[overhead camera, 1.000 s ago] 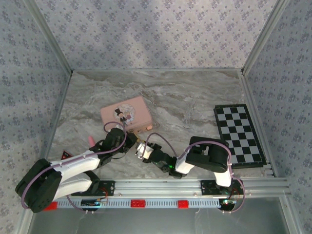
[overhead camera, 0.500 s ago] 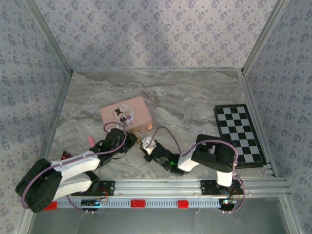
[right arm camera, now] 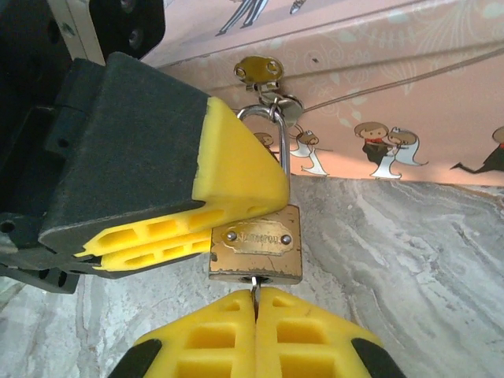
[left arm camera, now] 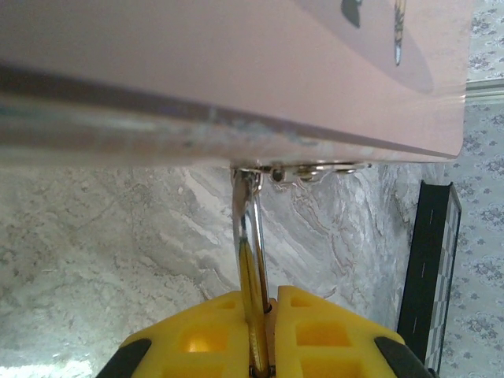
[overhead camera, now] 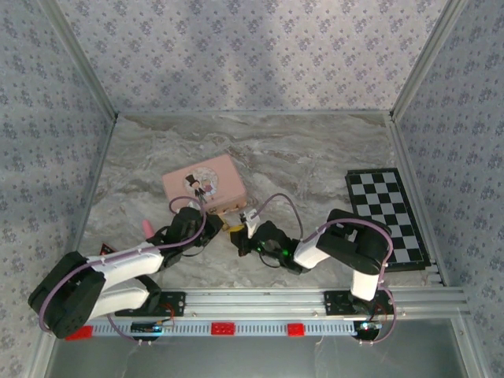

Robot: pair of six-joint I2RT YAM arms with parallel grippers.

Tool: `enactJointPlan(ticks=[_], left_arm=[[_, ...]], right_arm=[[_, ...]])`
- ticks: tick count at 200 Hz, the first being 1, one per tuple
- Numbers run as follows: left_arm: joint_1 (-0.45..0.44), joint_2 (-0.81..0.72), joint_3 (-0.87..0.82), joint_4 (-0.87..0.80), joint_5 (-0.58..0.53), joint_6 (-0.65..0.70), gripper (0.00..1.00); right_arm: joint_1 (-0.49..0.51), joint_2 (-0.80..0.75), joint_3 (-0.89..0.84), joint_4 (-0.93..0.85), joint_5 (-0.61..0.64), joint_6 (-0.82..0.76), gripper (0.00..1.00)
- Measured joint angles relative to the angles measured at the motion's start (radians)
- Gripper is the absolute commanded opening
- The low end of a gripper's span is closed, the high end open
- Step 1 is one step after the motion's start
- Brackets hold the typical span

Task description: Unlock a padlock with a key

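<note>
Engraving on padlock (right arm camera: 255, 244) unreadable

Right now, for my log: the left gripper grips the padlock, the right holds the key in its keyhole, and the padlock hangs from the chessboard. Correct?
One thing is wrong: the padlock hangs from the hasp of the pink box, as the right wrist view shows. The rest stands: the left gripper grips it, and the right gripper holds the key in its keyhole.

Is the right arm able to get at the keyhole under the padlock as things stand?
Likely yes: the left gripper clamps the padlock from the side, leaving its underside free, and the right gripper holds the key there, jaws shut.
</note>
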Motion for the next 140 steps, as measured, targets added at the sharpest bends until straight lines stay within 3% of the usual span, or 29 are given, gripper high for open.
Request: enactJointPlan(ticks=[34, 69, 140], left_arm=[[0.0, 0.003, 0.0, -0.002, 0.007, 0.002, 0.25], [0.0, 0.003, 0.004, -0.004, 0.006, -0.009, 0.38], [0.026, -0.029, 0.008, -0.036, 0.002, -0.014, 0.47]], right_arm=[[0.0, -0.002, 0.0, -0.01, -0.005, 0.036, 0.0], [0.0, -0.019, 0.0, -0.023, -0.002, 0.053, 0.0], [0.001, -0.029, -0.023, -0.029, 0.011, 0.078, 0.0]])
